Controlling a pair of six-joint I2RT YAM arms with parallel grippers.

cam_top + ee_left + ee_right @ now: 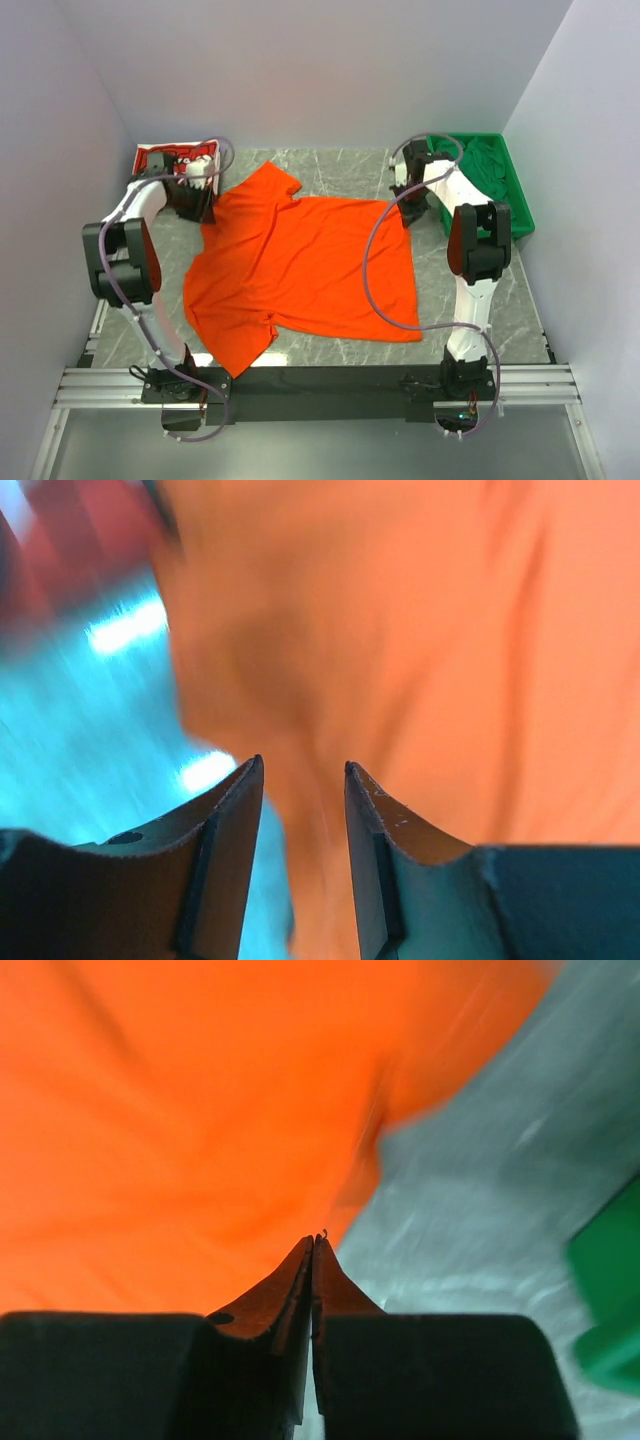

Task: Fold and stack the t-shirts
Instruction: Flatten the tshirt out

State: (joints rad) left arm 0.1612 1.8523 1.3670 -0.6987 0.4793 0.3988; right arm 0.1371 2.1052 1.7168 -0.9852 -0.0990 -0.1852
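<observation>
Orange shirt (300, 270): spread flat on the table (505, 310), blurred in both wrist views.
Red shirt (160, 157): far left corner, mostly hidden behind the left arm.
Left gripper (303, 768): fingers parted, released, at the orange shirt's far left edge.
Right gripper (315, 1240): fingers pressed together at its far right corner; pinched cloth impossible to make out.
Tray (523, 205): far right, crumpled green cloth inside.

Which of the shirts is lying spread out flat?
The plain orange t-shirt, spread open across the middle of the table. The red t-shirt with white print sits as a small compact bundle in the far left corner.
</observation>
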